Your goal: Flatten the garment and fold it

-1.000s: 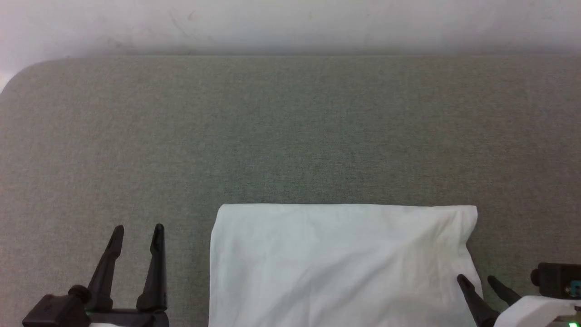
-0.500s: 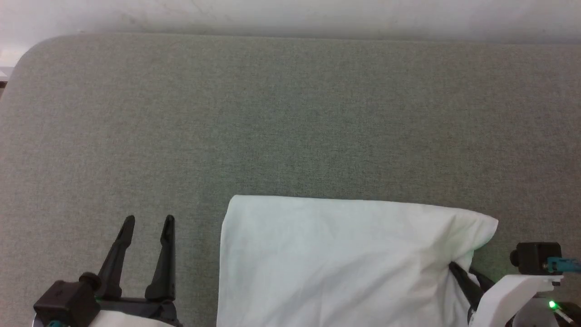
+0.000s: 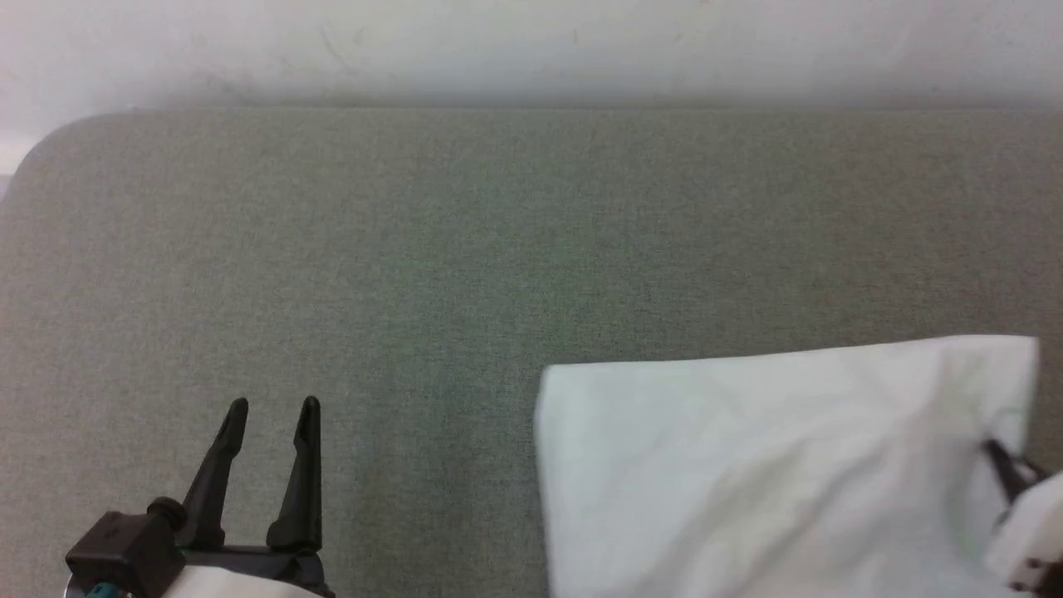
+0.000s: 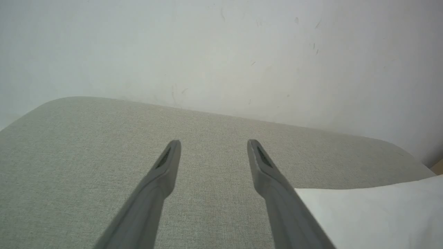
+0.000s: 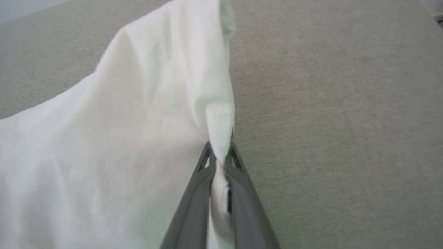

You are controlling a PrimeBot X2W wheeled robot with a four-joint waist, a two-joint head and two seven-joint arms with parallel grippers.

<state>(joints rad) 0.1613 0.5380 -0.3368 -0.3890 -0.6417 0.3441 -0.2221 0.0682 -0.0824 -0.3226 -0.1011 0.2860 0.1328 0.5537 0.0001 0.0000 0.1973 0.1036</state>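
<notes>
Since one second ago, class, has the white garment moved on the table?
Yes: the garment slid right, farther from the table corner at left.

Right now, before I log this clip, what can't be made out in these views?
The garment near edge: head view, cut off by the bottom edge.
The right gripper: head view, blurred, cut by the right edge.
Layers pinched: right wrist view, cloth bunched between the fingers hides them.
</notes>
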